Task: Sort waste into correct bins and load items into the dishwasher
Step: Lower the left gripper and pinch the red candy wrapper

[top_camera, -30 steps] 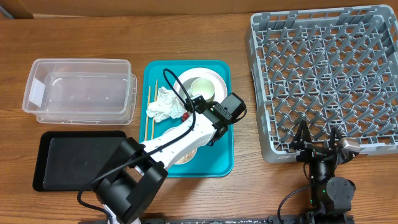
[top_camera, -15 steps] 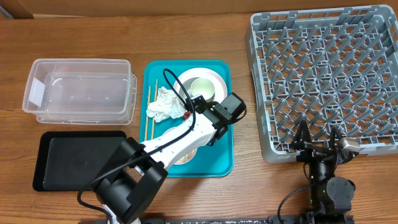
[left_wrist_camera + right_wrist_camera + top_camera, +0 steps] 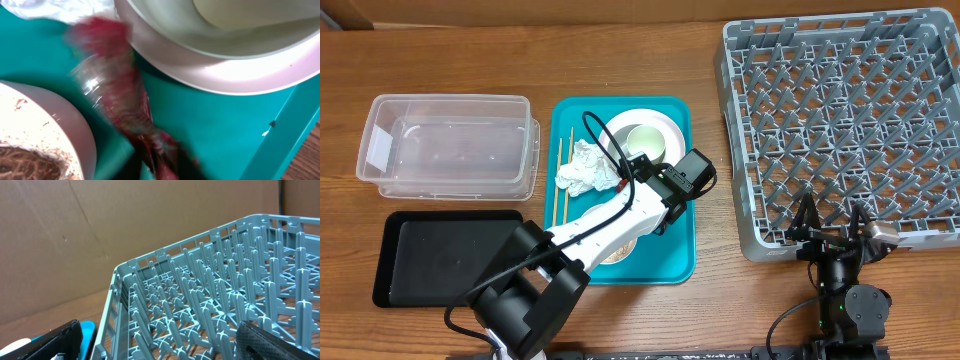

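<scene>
Left pincer (image 3: 625, 180) sits low over the teal tray (image 3: 672, 250), and the red wrapper (image 3: 117, 95) streaks out from between its tips, all blur. Clamped or loose? Can't tell! White plate (image 3: 215, 70) just beyond, rice bowl (image 3: 65, 120) alongside. Right pincer (image 3: 830, 226) gapes wide and empty, dish rack (image 3: 840, 110) straight ahead of it.

Shallow, round-cornered teal tray (image 3: 672, 262) lying flat near the middle of a brown wood-grain table (image 3: 620, 50). Plain brown cardboard wall (image 3: 65, 235) rising behind, faintly creased. Pale cardboard corner (image 3: 345, 12) at the table's far left edge.
</scene>
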### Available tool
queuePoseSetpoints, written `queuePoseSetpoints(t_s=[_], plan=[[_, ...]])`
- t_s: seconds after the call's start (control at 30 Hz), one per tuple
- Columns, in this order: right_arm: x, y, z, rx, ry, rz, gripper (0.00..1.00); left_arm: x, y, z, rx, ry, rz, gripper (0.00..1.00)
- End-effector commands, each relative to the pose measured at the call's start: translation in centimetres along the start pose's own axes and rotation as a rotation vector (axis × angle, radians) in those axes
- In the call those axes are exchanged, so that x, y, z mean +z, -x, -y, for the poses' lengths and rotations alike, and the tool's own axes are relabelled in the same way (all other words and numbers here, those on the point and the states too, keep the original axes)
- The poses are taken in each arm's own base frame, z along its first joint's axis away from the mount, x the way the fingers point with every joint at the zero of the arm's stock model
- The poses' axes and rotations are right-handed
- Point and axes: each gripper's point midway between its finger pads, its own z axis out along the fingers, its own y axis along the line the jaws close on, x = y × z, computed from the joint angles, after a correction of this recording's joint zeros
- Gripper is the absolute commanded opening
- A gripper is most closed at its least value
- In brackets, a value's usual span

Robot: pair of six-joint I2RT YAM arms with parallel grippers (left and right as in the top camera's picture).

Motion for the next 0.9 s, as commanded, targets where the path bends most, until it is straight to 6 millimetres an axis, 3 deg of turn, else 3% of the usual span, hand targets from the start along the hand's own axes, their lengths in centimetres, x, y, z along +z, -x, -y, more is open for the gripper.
queuePoseSetpoints(t_s=[0.0,0.43,0.5,0.77,0.87], plan=[[0.0,0.0,0.3,-0.005,-0.01,0.01,1.0,0.5,-0.5,-0.2,-0.008,0.007,-0.028,0.47],[0.0,0.0,0.3,-0.005,-0.01,0.01,1.0,1.5,-0.9,0.0,-0.009,0.005,-0.031,0.53],[0.0,0.0,0.3,-0.005,-0.01,0.01,1.0,2.6,-1.4,-0.2,-0.004,0.021,-0.038,0.43],[0.0,0.0,0.3,-0.005,-0.01,0.01,1.0,2.5,-1.6,0.2,0.003,0.006,-0.056,0.04],[0.0,0.0,0.3,-0.005,-0.01,0.01,1.0,2.0,-1.8,0.8,0.022,-0.014,-0.083,0.04]])
